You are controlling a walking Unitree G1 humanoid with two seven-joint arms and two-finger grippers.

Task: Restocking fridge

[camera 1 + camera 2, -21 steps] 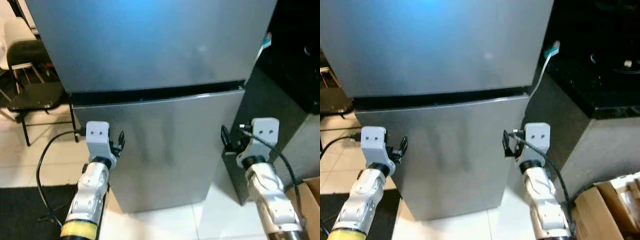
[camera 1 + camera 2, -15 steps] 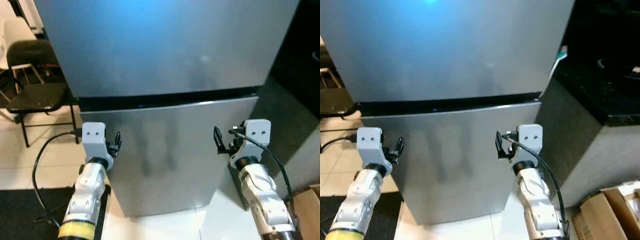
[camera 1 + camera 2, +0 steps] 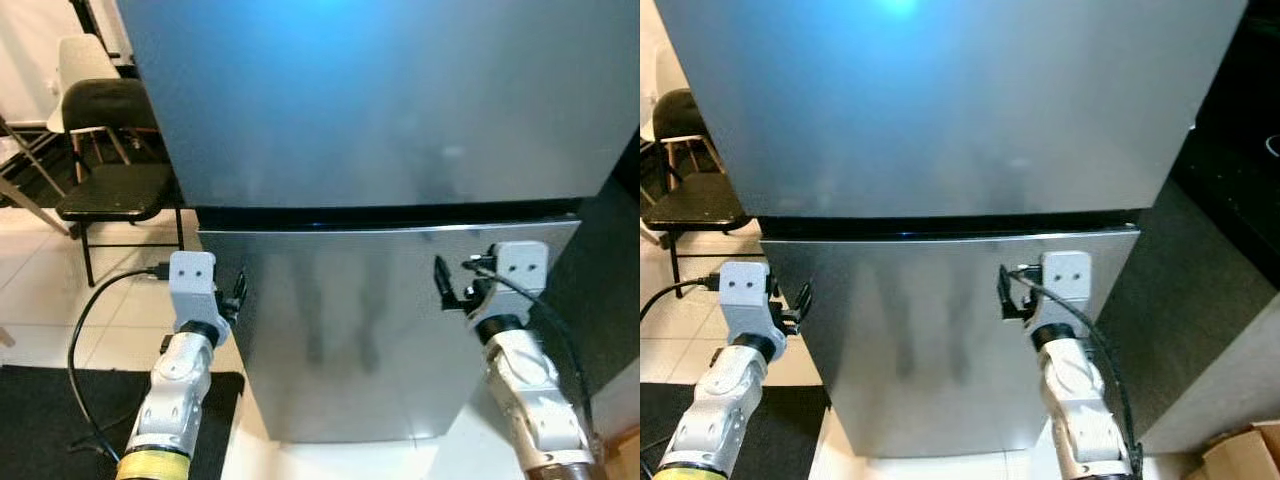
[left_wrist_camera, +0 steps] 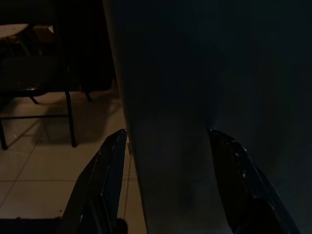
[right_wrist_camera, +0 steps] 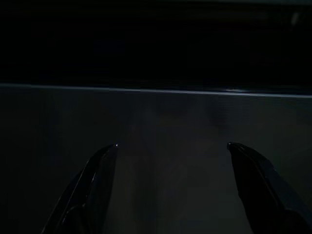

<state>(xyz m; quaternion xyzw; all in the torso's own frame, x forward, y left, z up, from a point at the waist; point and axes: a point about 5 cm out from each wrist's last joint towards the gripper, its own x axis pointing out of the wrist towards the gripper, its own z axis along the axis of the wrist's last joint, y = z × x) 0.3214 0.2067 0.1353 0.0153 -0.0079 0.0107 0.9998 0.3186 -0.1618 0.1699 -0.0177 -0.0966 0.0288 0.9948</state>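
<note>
Fridge stands shut, straight ahead of both jaws. Left gripper is spread wide, the lower door's left edge between its jaws. Right gripper, also spread, faces the door front, seemingly not touching.

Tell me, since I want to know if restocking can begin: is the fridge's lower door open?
No, the lower door sits flush and shut beneath the upper door, with only a thin dark seam between them.
</note>
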